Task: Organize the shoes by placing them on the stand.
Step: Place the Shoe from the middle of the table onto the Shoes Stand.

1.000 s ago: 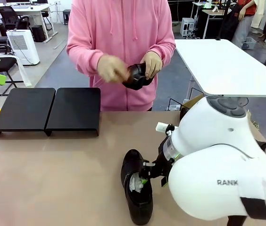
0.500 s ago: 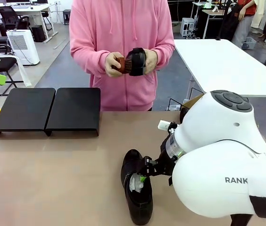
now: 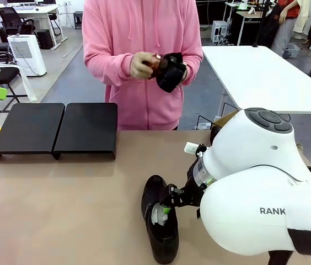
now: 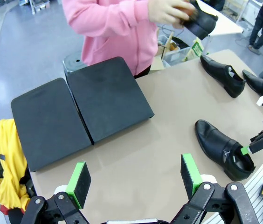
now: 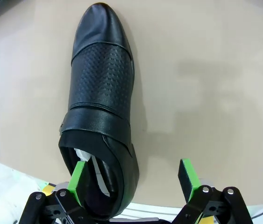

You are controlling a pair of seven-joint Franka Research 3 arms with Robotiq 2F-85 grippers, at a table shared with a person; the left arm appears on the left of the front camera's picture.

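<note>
Two far shoes show from the left wrist; both jaws spread.

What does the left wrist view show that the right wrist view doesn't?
Left wrist, not right wrist: the stand, a person's hand holding a shoe, two more shoes near the table edge, the open left tool. Right wrist, not left wrist: the near shoe's perforations and insole. Both: the near shoe, the table, the open right tool at its opening.
</note>
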